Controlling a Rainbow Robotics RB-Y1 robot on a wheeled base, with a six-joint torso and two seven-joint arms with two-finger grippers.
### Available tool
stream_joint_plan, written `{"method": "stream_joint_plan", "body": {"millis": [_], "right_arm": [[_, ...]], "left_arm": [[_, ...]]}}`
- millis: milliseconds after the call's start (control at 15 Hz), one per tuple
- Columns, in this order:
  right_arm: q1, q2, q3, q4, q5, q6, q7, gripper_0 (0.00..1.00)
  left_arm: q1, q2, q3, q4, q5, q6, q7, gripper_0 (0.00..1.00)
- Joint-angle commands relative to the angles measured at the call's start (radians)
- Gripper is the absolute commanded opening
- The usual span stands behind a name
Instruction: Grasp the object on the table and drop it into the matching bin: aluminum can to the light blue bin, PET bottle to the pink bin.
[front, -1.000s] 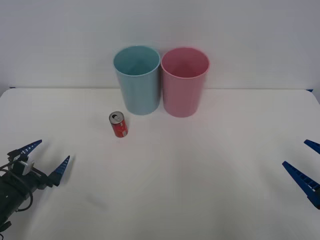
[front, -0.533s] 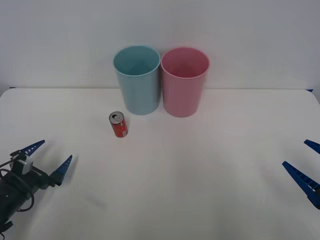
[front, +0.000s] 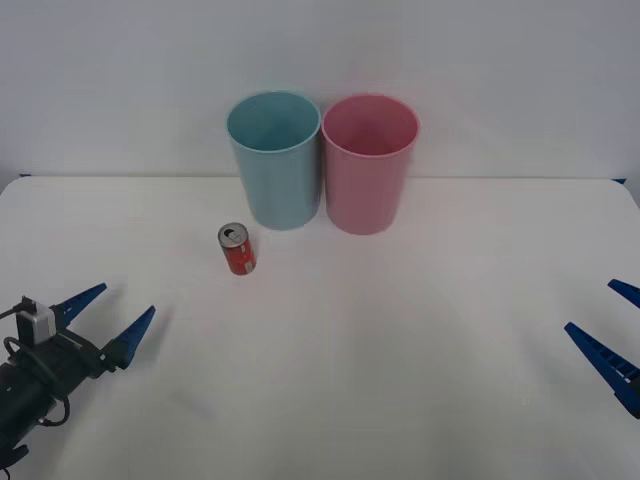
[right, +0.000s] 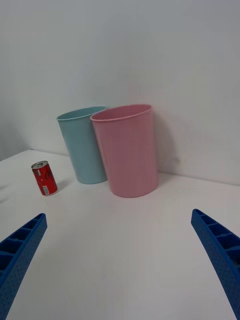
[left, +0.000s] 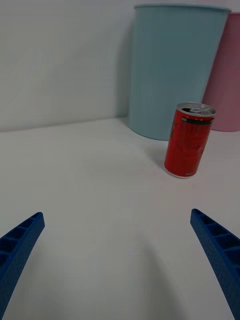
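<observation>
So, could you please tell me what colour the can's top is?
Silver; the aluminum can shows it best in the left wrist view.

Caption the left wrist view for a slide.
Open left hand faces the upright red can before the light blue bin.

Can (front: 238, 250): glossy red metal, silver lid. Bins, blue (front: 275, 160) and pink (front: 368, 165): smooth matt plastic. Table (front: 400, 330): matt white.

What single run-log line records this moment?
left gripper open, approaching can | can upright on table | right gripper open, parked | bins empty
</observation>
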Motion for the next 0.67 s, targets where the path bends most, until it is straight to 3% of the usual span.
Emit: {"method": "stream_joint_plan", "body": {"millis": [67, 400, 667], "right_arm": [[0.0, 0.0, 0.0, 0.0, 0.0, 0.0, 0.0, 1.0], [0.0, 0.0, 0.0, 0.0, 0.0, 0.0, 0.0, 1.0], [0.0, 0.0, 0.0, 0.0, 0.0, 0.0, 0.0, 1.0]], "left_arm": [[-0.002, 0.0, -0.02, 0.0, 0.024, -0.027, 0.024, 1.0], [-0.028, -0.014, -0.077, 0.0, 0.049, -0.051, 0.029, 1.0], [-0.066, -0.052, -0.08, 0.0, -0.014, -0.024, 0.011, 1.0]]}}
